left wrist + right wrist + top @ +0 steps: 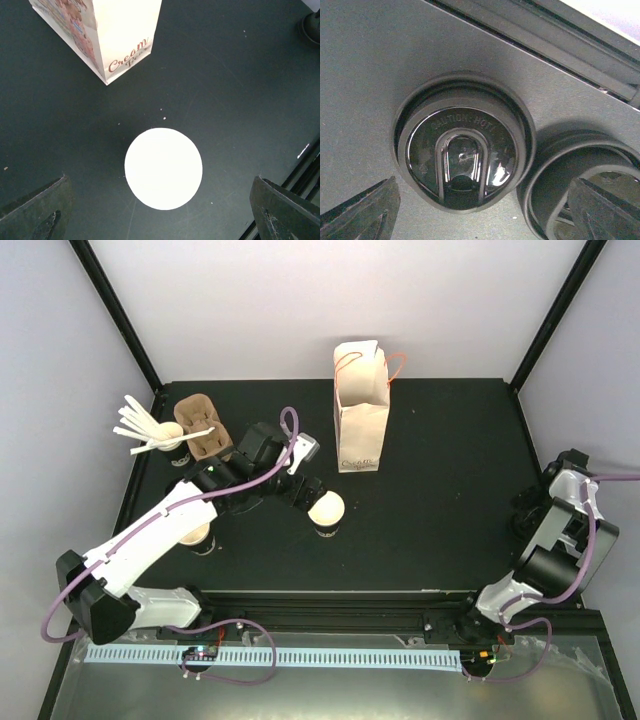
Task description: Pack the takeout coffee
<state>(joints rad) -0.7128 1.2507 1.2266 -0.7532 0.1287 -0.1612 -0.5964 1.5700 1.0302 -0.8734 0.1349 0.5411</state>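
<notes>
— Where was the coffee?

— A black paper cup [327,510] stood lidless on the counter [440,470], just in front of the upright paper bag [360,410]. It was tan inside from above. In the left wrist view its mouth was washed out white, so I couldn't tell what it held. A second cup [197,535] sat mostly hidden under the left arm.

— And the left hand?

— The left hand [160,217] hung over that lidless cup, fingers spread wide to either side and touching nothing.

— The other containers?

— At the back left, a black cup of white stirrers [160,435] stood beside the brown pulp carriers [203,430]. The bag had orange handles; I couldn't make out its inside.

— The right side?

— The right hand [480,212] was also spread apart and gripping nothing, above a black plastic lid [462,160] embossed "CAUTION HOT". Another round black lid [570,170] lay just beside it, cut off by the frame.
</notes>
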